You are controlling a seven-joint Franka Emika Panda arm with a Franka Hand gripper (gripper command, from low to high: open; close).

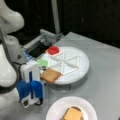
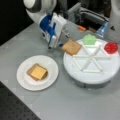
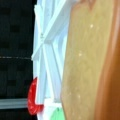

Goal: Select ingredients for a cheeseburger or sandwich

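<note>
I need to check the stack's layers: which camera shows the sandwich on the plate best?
A front view shows the sandwich whole: yellow cheese on top. In a front view the picture's bottom edge crops it. The wrist view misses it.

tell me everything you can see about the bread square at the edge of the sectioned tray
The bread square is a flat tan piece with a darker brown crust edge and a few pale specks on its face. It looks like a rigid toy slice. It sits tilted at the rim of the sectioned tray, part of it overhanging the edge toward the gripper. The gripper is right at its near corner, open and not holding it. The wrist view shows its face close up. The green leaf piece lies apart from it.
</note>
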